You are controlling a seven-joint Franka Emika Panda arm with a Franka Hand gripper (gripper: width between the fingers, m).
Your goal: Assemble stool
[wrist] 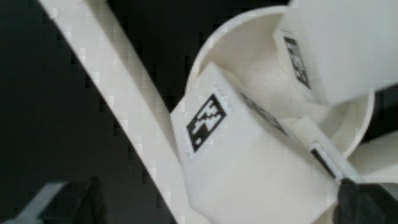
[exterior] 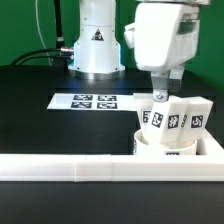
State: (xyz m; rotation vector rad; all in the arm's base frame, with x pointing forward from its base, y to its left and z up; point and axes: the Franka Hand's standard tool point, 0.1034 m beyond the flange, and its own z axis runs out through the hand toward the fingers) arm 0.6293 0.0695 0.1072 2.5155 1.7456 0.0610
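No words or numbers can be read. A black triangle warning sign stands on the robot base (exterior: 97, 40). Square black-and-white tags stand on the marker board (exterior: 93, 101) and the legs (exterior: 172, 119).

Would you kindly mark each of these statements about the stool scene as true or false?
1. The marker board lies flat on the dark table. True.
2. The hand is shut tight. False: its fingers stand open.
3. The legs stand on the seat, close to the rail. True.
4. The seat is black. False: it is white.
5. The hand hangs over the marker board. False: it hangs over the legs, at the exterior view's right.
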